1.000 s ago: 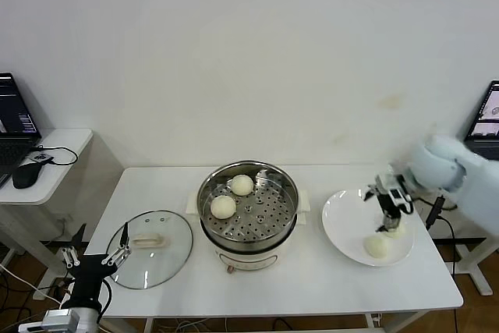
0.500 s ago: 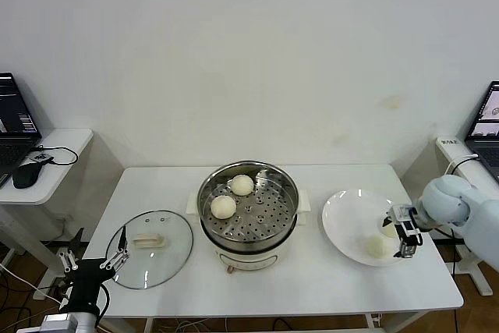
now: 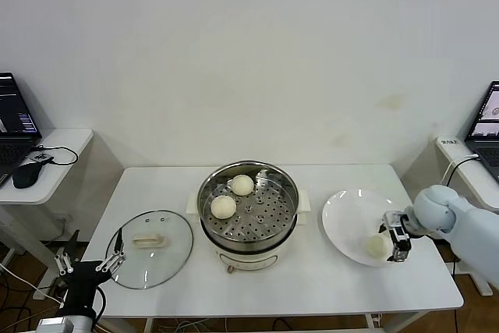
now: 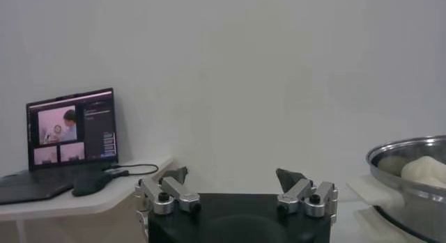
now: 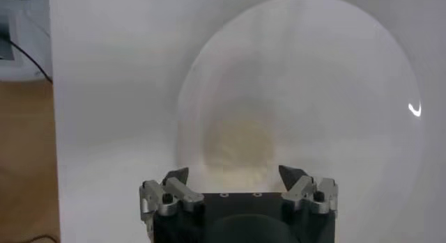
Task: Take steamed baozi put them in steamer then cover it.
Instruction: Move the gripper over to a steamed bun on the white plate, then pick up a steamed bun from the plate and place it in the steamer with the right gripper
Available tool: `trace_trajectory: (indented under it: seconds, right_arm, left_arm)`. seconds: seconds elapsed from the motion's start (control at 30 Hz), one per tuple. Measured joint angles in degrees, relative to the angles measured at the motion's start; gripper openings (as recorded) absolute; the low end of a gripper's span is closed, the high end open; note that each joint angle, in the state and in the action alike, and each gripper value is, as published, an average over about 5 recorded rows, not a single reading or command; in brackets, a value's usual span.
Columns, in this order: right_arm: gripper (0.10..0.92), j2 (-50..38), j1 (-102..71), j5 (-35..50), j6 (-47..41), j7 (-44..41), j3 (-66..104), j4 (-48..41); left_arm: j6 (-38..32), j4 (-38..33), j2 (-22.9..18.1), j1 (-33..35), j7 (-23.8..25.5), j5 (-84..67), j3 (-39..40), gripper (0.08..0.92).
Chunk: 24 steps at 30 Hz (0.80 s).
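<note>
The steamer [image 3: 248, 220] stands mid-table with two baozi [image 3: 242, 185] [image 3: 224, 207] on its perforated tray. Its rim [image 4: 411, 169] and a baozi [image 4: 426, 169] show in the left wrist view. The cover [image 3: 153, 243] lies flat on the table to its left. One baozi [image 3: 376, 246] lies on the white plate [image 3: 347, 220]. My right gripper [image 3: 396, 241] is low at the plate's right side, right beside that baozi. It is open in the right wrist view [image 5: 237, 176], with the blurred baozi [image 5: 237, 143] just ahead between the fingers. The fourth baozi is hidden. My left gripper [image 3: 86, 267] [image 4: 232, 175] is open and empty, off the table's front left corner.
A side table [image 3: 54, 161] with a laptop [image 4: 70, 129] and a mouse stands to the left. Another laptop [image 3: 487, 118] stands at the far right. The plate [image 5: 300, 91] fills the right wrist view. The wall is close behind the table.
My right gripper has come down from over the plate's far side to its right front, level with the baozi there. My left gripper has drifted slightly to the left.
</note>
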Motion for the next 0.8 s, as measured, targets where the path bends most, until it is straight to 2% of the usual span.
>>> trace_trajectory:
  seconds: [0.6, 0.8]
  right_arm:
    - [0.539, 0.6, 1.3, 0.7, -0.8, -0.8, -0.1, -1.1]
    - [0.519, -0.7, 4.6, 2.3, -1.3, -1.7, -2.5, 0.2]
  left_arm:
    - [-0.3, 0.3, -0.1, -0.1, -0.1, -0.1, 0.1, 0.823]
    - [-0.3, 0.1, 0.0, 0.0, -0.1, -0.1, 0.0, 0.823]
